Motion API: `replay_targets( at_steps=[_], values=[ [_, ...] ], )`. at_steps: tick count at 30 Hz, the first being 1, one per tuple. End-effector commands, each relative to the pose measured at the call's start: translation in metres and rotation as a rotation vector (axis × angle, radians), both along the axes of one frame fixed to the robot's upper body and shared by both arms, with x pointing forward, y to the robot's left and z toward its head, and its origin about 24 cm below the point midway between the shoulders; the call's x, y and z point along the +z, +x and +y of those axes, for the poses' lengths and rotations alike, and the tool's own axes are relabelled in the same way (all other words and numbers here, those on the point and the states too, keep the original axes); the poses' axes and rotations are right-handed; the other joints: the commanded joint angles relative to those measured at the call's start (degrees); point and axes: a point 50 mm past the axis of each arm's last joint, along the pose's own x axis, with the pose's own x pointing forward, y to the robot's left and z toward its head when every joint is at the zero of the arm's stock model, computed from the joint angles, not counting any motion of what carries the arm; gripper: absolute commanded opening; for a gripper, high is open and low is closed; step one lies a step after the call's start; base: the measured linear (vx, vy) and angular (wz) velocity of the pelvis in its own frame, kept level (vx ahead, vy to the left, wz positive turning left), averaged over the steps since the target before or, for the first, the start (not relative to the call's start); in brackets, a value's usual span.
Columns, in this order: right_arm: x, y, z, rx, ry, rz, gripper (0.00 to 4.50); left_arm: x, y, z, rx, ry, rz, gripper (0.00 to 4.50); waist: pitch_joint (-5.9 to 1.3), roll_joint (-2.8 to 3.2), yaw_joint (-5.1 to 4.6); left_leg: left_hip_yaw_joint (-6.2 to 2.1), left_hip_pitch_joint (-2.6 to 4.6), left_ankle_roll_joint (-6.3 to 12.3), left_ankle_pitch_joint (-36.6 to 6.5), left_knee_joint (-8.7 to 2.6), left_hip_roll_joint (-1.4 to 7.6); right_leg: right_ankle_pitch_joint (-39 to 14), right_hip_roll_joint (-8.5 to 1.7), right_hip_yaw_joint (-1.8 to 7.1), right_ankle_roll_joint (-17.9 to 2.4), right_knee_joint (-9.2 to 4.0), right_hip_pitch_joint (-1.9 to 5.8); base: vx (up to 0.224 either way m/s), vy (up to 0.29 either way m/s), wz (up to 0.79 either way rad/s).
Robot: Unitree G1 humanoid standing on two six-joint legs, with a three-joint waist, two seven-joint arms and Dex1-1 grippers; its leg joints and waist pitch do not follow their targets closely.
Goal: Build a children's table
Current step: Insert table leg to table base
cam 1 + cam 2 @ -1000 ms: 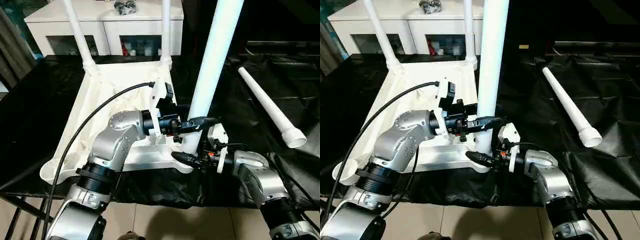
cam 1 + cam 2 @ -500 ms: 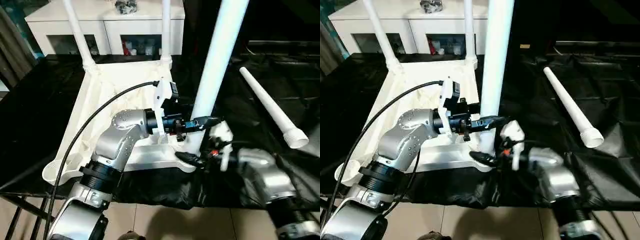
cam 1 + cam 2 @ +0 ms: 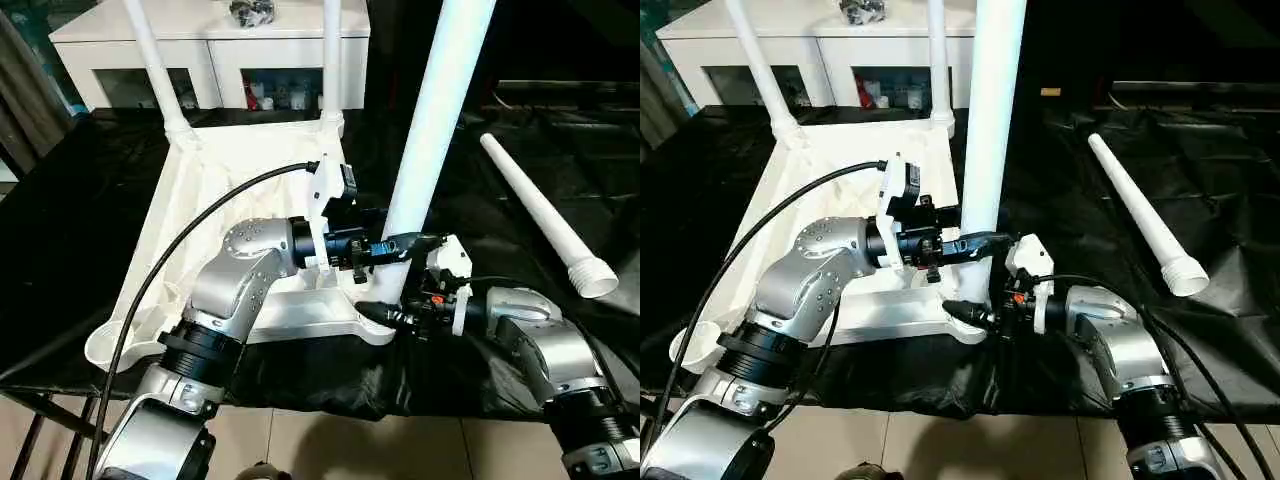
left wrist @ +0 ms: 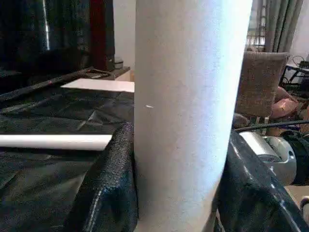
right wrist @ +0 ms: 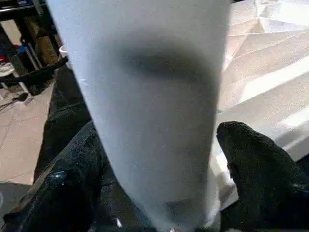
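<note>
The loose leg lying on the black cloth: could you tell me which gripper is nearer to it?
Right. The right gripper sits by the upright leg, on the loose leg's side; the left gripper clamps that upright leg from the farther side.

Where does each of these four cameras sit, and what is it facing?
Left eye and right eye views: on the head, looking down over both silver forearms at the upturned table top and the upright leg.
Left wrist view: along the left gripper, clamped around that leg.
Right wrist view: along the right gripper, fingers apart beside the leg's base.
Shared: the upright leg shows in all four.
</note>
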Motion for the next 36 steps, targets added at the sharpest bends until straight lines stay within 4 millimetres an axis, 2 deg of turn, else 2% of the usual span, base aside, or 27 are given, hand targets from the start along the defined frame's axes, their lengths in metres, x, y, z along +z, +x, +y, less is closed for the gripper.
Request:
replay_targets(
  at_steps=[1, 12, 15, 19, 25, 31, 34, 36],
  values=[
    [0.0086, 0.0024, 0.0025, 0.025, -0.013, -0.033, 3.8, -0.0222, 0.0017, 0.0037, 0.024, 0.114, 0.065, 1.86, -2.86, -0.63, 0.11, -2.78, 0.68, 1.0, -19.05, -4.89, 4.9, -22.21, -4.95, 3.66, -10.16, -5.42, 1.8, 0.0, 0.0, 0.0],
    [0.0107, 0.0066, 0.0064, 0.046, -0.037, -0.053, 3.8, -0.0247, 0.0009, 0.0033, 0.015, 0.132, 0.062, 1.86, -2.87, -0.58, 0.07, -2.81, 0.76, 0.67, -19.43, -4.92, 4.89, -22.43, -4.96, 3.65, -10.22, -5.39, 1.78, 0.0, 0.0, 0.0],
    [0.0123, 0.0079, 0.0065, 0.049, -0.04, -0.061, 3.42, -0.0257, 0.0001, 0.0033, 0.01, 0.141, 0.06, 1.86, -2.88, -0.6, 0.05, -2.78, 0.76, 0.64, -19.3, -4.92, 4.91, -21.89, -4.93, 3.69, -10.39, -5.32, 1.78, 0.0, 0.0, 0.0],
    [0.0128, 0.0081, 0.0064, 0.051, -0.041, -0.063, 3.14, -0.0261, -0.0001, 0.0034, 0.008, 0.143, 0.059, 1.86, -2.98, -0.59, 0.14, -2.74, 0.64, 0.87, -18.45, -4.89, 4.91, -20.02, -4.92, 3.71, -10.84, -5.12, 1.92, 0.0, 0.0, 0.0],
    [0.0108, 0.0076, 0.0059, 0.063, -0.057, -0.058, 2.54, -0.0275, -0.0005, 0.0035, 0.006, 0.151, 0.058, 1.86, -2.89, -0.63, 0.09, -2.75, 0.72, 0.78, -19.1, -4.85, 4.84, -22.25, -5.0, 3.68, -10.29, -5.37, 1.88, 0.0, 0.0, 0.0],
    [0.0092, 0.0069, 0.0057, 0.069, -0.064, -0.053, 2.11, -0.0284, -0.0012, 0.0036, 0.001, 0.159, 0.057, 1.85, -2.88, -0.46, 0.04, -2.77, 0.76, 0.76, -19.26, -4.88, 4.87, -22.12, -4.96, 3.68, -10.33, -5.39, 1.85, 0.0, 0.0, 0.0],
    [0.0087, 0.0069, 0.0063, 0.071, -0.063, -0.052, 2.03, -0.0292, -0.0013, 0.0038, -0.001, 0.164, 0.057, 1.85, -2.92, -0.3, 0.02, -2.8, 0.76, 0.65, -19.52, -4.92, 4.87, -21.08, -4.86, 3.67, -10.65, -5.22, 1.87, 0.0, 0.0, 0.0],
    [0.0083, 0.0069, 0.0067, 0.07, -0.062, -0.051, 2.01, -0.0296, -0.0013, 0.0038, -0.003, 0.167, 0.056, 1.85, -2.91, -0.41, -0.03, -2.79, 0.7, 0.67, -19.58, -4.92, 4.86, -21.04, -4.88, 3.66, -10.7, -5.25, 1.93, 0.0, 0.0, 0.0]
  ],
)
